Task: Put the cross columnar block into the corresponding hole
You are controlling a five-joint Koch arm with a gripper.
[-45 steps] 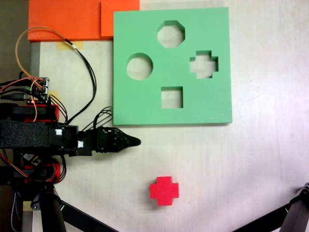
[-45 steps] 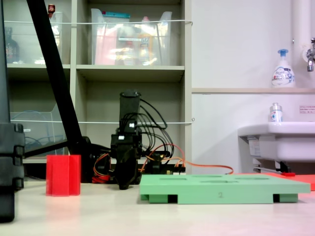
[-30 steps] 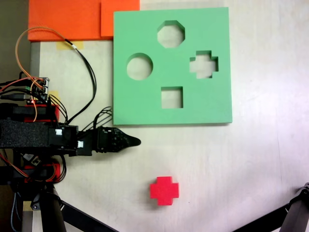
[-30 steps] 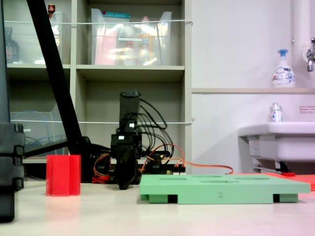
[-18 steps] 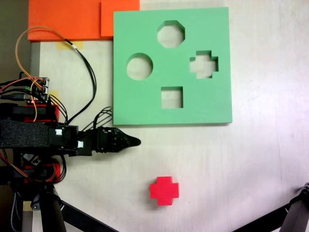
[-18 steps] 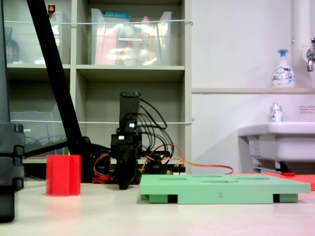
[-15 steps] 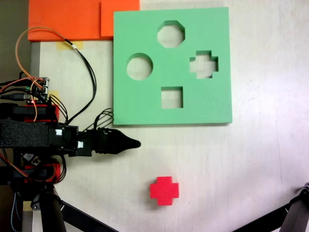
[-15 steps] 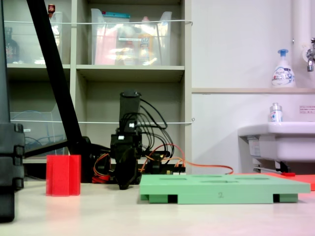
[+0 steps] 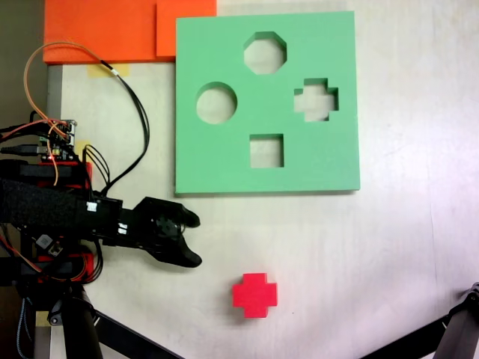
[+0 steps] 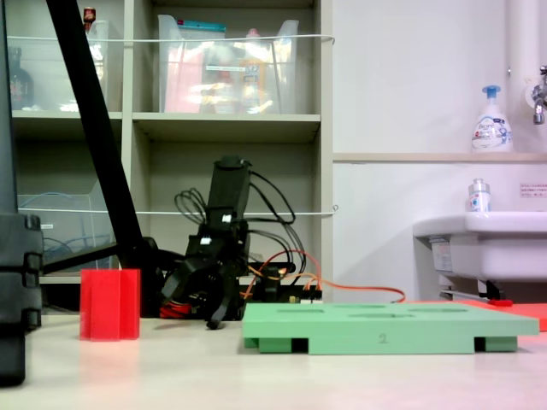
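In the top-down fixed view, the green board (image 9: 224,161) lies flat on the pale desk (image 9: 397,247), taking up the upper middle of the frame. It has four cutouts: an octagon at the top, a circle to the left, a square at the bottom and the cross hole (image 9: 316,100) on the right side. The hole is empty. The red block (image 9: 254,295) stands alone on the desk in the lower middle of the frame, below the board and well apart from it. The arm (image 9: 52,212) reaches in from the left edge, with the gripper (image 9: 192,239) at lower left of centre, below the board's lower left corner. Its jaws are spread, one tip near the board's edge and the other lower, pointing toward the block but clear of it; nothing lies between them. Orange foam sheets (image 9: 112,30) sit in the upper left corner, and wires (image 9: 131,105) loop from the arm's base.

In the low side-on fixed view, the block (image 10: 109,304) stands upright on the desk at lower left. The board (image 10: 385,327) rests on the desk at lower right, raised slightly on its feet. Between them, further back, the gripper (image 10: 192,303) hangs low over the desk with its jaws parted, touching neither block nor board. Shelves (image 10: 222,128) fill the background, and a sink (image 10: 479,243) with a soap bottle (image 10: 491,120) is at right.
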